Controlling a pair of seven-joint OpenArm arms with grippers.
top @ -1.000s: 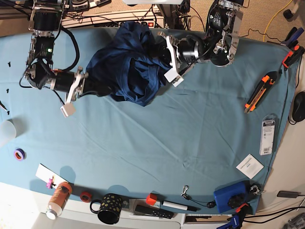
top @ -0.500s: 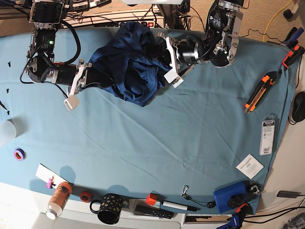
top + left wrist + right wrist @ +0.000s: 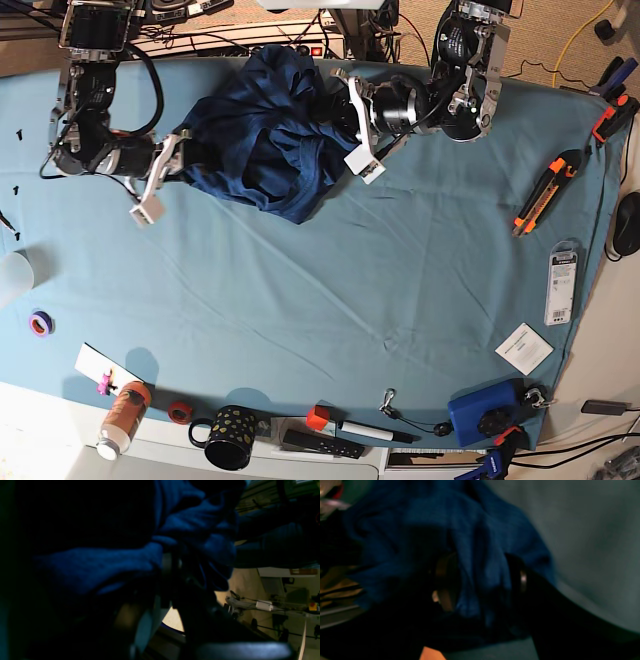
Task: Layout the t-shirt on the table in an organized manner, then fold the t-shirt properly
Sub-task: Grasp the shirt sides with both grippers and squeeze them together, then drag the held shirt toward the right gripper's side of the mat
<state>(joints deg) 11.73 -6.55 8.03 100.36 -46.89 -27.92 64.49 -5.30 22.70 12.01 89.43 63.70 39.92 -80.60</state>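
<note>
The dark navy t-shirt (image 3: 262, 135) hangs bunched from my left gripper over the far middle of the table (image 3: 350, 290). My left gripper (image 3: 338, 112) is buried in the cloth's right edge and is shut on the t-shirt; in the left wrist view, bunched fabric (image 3: 100, 567) wraps around the left gripper (image 3: 171, 562). At the cloth's left edge, my right gripper (image 3: 185, 157) is open. In the right wrist view, its fingers (image 3: 445, 587) stand apart with a fold of the t-shirt (image 3: 482, 542) lying loose between them.
An orange utility knife (image 3: 540, 195), a packaged item (image 3: 562, 285) and a white card (image 3: 524, 348) lie on the right. A blue box (image 3: 485, 412), marker (image 3: 370, 432), black mug (image 3: 228, 437) and bottle (image 3: 122, 415) line the near edge. Purple tape (image 3: 40, 323) sits at the left.
My right gripper has moved toward the far side along the cloth's left edge and its jaws have opened. The shirt's lower left bulge has spread out a little. The left arm has stayed put.
</note>
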